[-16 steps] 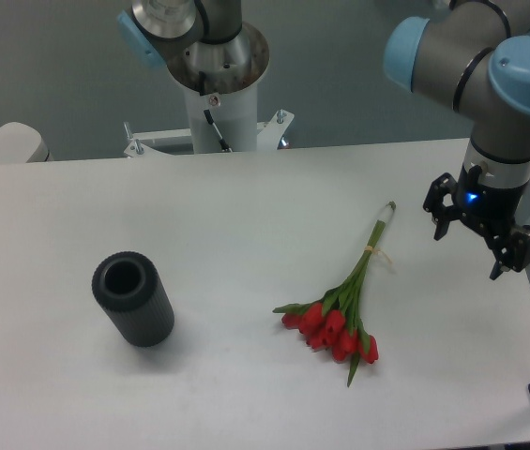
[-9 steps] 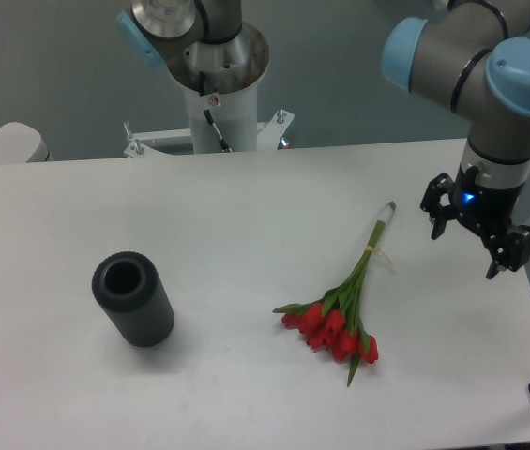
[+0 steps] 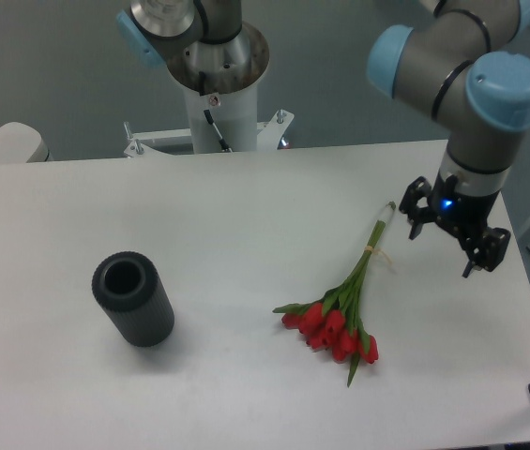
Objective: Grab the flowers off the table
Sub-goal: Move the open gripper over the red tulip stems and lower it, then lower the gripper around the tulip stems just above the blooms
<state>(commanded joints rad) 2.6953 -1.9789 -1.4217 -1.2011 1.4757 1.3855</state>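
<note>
The large flat white table (image 3: pixel 246 206) carries everything. The grey and blue robot arm (image 3: pixel 476 103) hangs over its right side, ending in a black two-finger gripper (image 3: pixel 443 248) spread wide and holding nothing, just right of the stem tips. A dark ribbed cylinder (image 3: pixel 133 300) lies well apart at left. The bunch of red tulips with green stems (image 3: pixel 344 305) lies flat right of centre, unobstructed.

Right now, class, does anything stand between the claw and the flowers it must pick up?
Nothing visible does. The open claw hangs just right of the stem tips of the flowers, with only bare table between them. The dark ribbed cylinder stands far off to the left.
</note>
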